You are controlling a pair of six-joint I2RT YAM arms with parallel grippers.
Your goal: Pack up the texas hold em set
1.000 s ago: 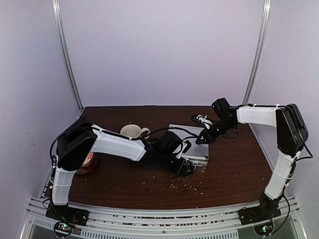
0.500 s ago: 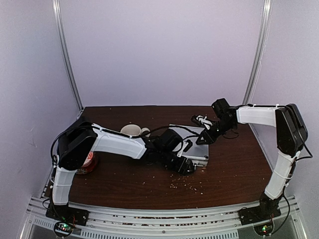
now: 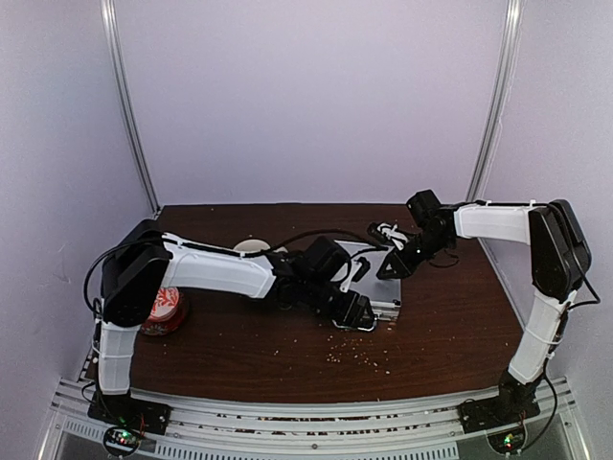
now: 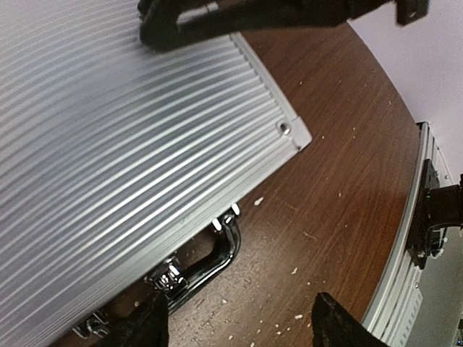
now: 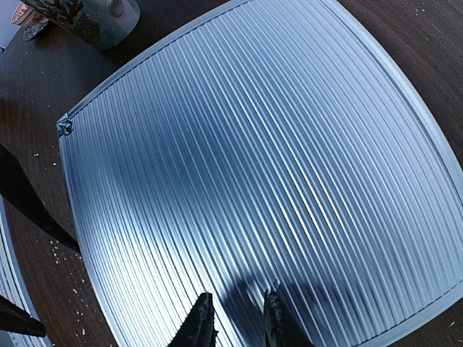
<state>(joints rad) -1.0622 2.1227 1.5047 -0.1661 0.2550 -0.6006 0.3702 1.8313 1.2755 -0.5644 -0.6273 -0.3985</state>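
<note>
The silver ribbed briefcase (image 3: 380, 287) of the texas hold em set lies closed on the brown table. Its lid (image 4: 108, 144) fills the left wrist view, with the black metal handle (image 4: 213, 256) at its front edge. My left gripper (image 4: 242, 322) stands open low over the table, straddling the space just in front of the handle, with nothing between its fingers. My right gripper (image 5: 235, 318) hovers at the lid (image 5: 253, 144) with its fingers only narrowly apart and nothing between them. Chips, card box, button and dice are out of view.
A white patterned mug (image 3: 251, 245) stands behind my left arm, mostly hidden; it also shows as the mug (image 5: 94, 18). A red-and-white tin (image 3: 163, 309) sits at the left edge of the table. Pale crumbs (image 3: 359, 359) dot the wood in front of the case.
My left arm has risen a little, keeping its gripper at the case's front edge and uncovering more of the tin. Its jaws have narrowed a little. The right arm has barely moved.
</note>
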